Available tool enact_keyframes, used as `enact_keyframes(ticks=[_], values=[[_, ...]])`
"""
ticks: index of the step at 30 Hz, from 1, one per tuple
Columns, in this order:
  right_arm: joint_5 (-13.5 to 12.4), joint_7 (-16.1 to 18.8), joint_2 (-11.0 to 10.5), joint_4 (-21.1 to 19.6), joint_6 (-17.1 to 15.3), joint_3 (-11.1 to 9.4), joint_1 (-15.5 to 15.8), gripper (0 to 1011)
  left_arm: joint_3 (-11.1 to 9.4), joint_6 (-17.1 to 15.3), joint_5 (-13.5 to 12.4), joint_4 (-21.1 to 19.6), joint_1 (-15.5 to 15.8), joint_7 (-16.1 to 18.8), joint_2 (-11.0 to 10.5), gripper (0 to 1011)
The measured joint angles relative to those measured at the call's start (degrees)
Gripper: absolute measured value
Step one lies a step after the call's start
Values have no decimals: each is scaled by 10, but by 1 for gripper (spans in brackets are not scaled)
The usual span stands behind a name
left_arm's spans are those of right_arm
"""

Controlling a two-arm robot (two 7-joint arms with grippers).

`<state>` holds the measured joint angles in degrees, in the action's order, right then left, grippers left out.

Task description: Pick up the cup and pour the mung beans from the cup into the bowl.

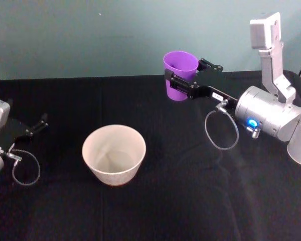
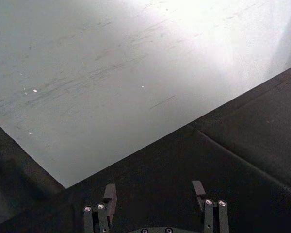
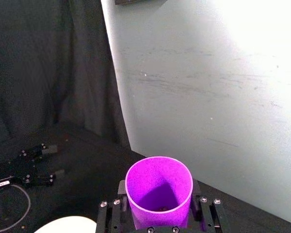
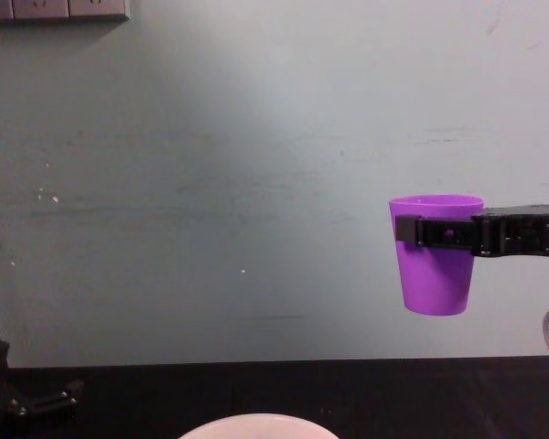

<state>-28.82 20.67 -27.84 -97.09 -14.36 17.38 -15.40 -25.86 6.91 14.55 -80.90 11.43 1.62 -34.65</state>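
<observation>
The right gripper (image 1: 183, 80) hugs the smooth purple cup (image 1: 179, 64), lifted upright, maybe tiny beans (image 3: 160, 208) inside, past the round pale bowl (image 1: 114, 153); the left gripper (image 2: 155, 194) rests spread wide.

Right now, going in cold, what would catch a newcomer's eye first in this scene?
The purple cup stands out first. It is held upright in the air by the right gripper, which is clamped around it, beyond the bowl and to its right. Next comes the pale bowl on the black table near the middle. The left gripper rests open at the table's left edge.
</observation>
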Motion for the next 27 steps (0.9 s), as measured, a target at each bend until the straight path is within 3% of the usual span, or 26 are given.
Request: enact_keyframes(ticks=[27], values=[[0, 0, 0, 0, 0, 0, 0, 735, 0, 0, 0, 0, 0, 0, 0, 1011]])
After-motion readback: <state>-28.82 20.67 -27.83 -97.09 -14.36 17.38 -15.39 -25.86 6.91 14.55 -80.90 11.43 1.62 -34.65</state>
